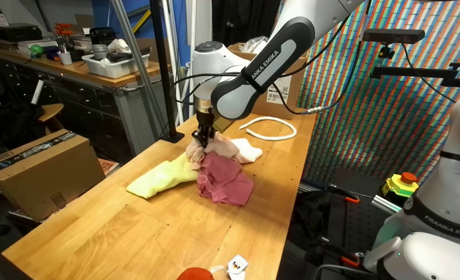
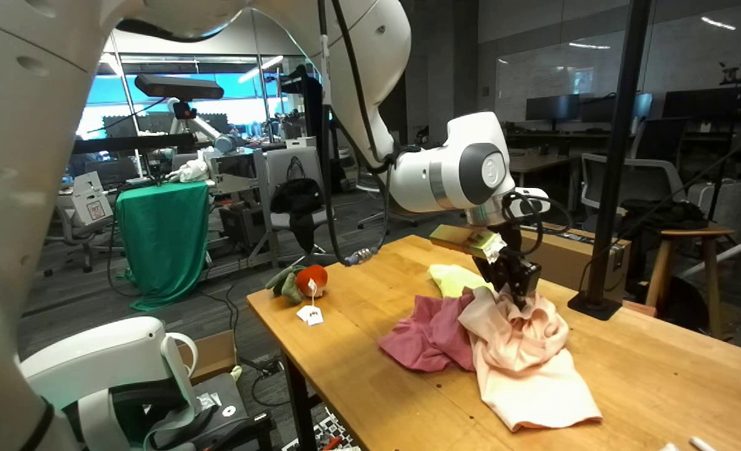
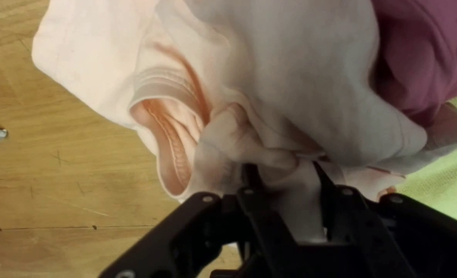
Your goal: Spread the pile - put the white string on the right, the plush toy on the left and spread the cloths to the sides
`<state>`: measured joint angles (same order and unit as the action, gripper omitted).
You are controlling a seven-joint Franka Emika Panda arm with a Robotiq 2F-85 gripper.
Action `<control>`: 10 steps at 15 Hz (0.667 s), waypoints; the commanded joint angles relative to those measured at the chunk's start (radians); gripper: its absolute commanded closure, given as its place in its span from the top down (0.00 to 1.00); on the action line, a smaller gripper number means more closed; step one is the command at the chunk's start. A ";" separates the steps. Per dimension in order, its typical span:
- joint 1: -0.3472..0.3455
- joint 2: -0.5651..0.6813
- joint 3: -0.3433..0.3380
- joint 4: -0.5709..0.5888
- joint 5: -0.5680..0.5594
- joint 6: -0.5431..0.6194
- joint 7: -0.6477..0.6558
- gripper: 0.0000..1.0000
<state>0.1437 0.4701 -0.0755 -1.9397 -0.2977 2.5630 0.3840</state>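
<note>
Arm (image 1: pixel 272 64) reaches in from upper right in an exterior view, wrist near vertical, gripper (image 3: pixel 284 168) pointing down into bunched cream-pink cloth (image 1: pixel 249 150) near mid-frame. Fingers part-way apart, a fold of that cloth between them; whether clamped, cannot tell. Stitched hem visible. Touching it: crumpled magenta cloth (image 1: pixel 226 179), below; yellow-green cloth (image 1: pixel 163 177), left. White string (image 1: pixel 272 138): smooth open loop, upper right of centre. Plush toy (image 2: pixel 312 280): round, red-orange, tagged, left of centre in an exterior view. Black post (image 2: pixel 619 150) stands near the gripper.
</note>
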 commanded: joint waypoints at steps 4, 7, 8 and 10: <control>0.042 -0.018 -0.048 -0.012 -0.014 0.071 0.057 0.05; 0.067 -0.035 -0.077 -0.026 -0.031 0.111 0.099 0.09; 0.077 -0.041 -0.089 -0.031 -0.039 0.124 0.116 0.09; 0.100 -0.060 -0.121 -0.042 -0.061 0.156 0.157 0.09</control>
<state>0.1993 0.4593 -0.1412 -1.9456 -0.3164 2.6632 0.4707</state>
